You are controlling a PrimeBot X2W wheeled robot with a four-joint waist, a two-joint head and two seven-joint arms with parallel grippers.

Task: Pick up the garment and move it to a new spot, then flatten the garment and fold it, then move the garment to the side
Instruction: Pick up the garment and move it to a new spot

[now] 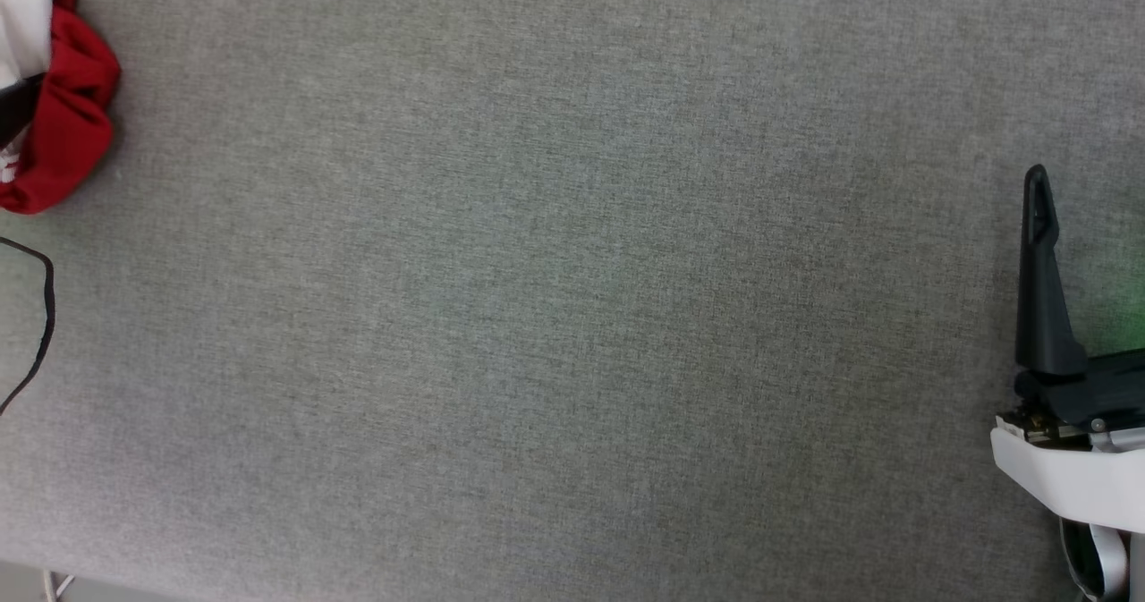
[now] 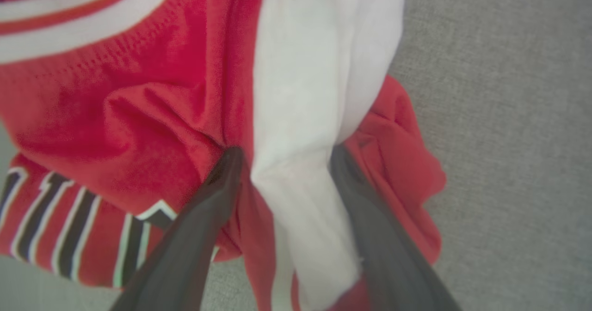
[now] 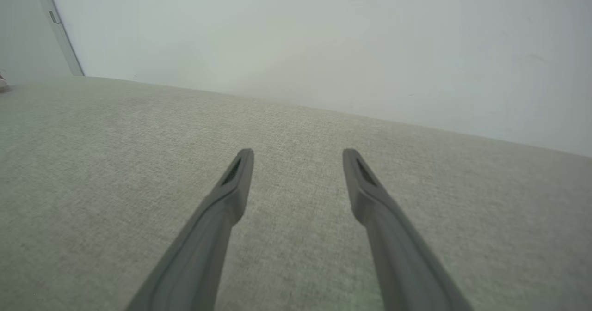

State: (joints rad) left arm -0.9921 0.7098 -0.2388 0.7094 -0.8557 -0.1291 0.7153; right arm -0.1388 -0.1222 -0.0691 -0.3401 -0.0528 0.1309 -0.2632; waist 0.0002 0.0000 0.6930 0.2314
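Loosely straddled, not yet pinched: too little cloth may be taken.
Head view: the garment (image 1: 67, 110) is seen bunched at the upper left edge of the grey fabric surface (image 1: 572, 316), mostly cut off, so a slip could be missed. Left wrist view: the left gripper (image 2: 284, 156) is spread wide astride a white fold at centre frame, nothing clamped; only that fold may be caught. Right wrist view: the right gripper (image 3: 296, 156) is held wide open, empty, over bare surface.

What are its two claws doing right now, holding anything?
Left claw: open, fingers astride a white fold of the garment, not clamped.
Right claw: open, empty, above the grey surface.
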